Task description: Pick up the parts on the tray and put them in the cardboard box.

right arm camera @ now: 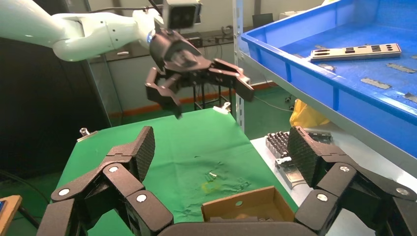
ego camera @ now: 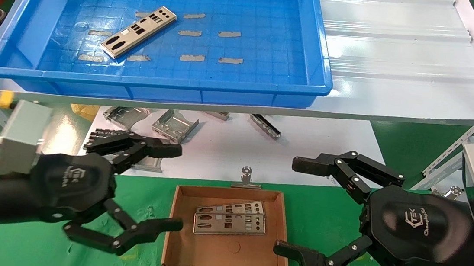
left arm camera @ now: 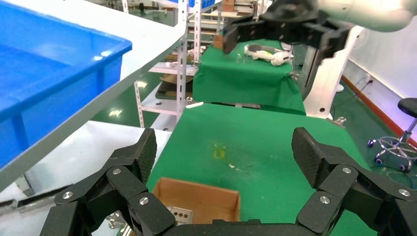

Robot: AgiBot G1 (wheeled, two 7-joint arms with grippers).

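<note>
One silver punched part (ego camera: 139, 31) lies tilted on the floor of the blue tray (ego camera: 320, 58), at its left half; the right wrist view shows that part (right arm camera: 355, 51) too. Two more parts (ego camera: 231, 219) lie stacked in the brown cardboard box (ego camera: 174, 240) on the green cloth. My left gripper (ego camera: 171, 187) hangs open just left of the box, nothing between its fingers. My right gripper (ego camera: 284, 205) hangs open just right of the box, also holding nothing. The box (left arm camera: 206, 199) shows below the left jaws and the box (right arm camera: 246, 204) below the right jaws.
Several grey tape strips (ego camera: 194, 33) are stuck on the tray floor. Folded grey metal brackets (ego camera: 174, 125) lie on the white sheet under the shelf. A metal binder clip (ego camera: 246, 178) sits on the green cloth's edge, just behind the box. White corrugated shelf (ego camera: 401, 49) extends right of the tray.
</note>
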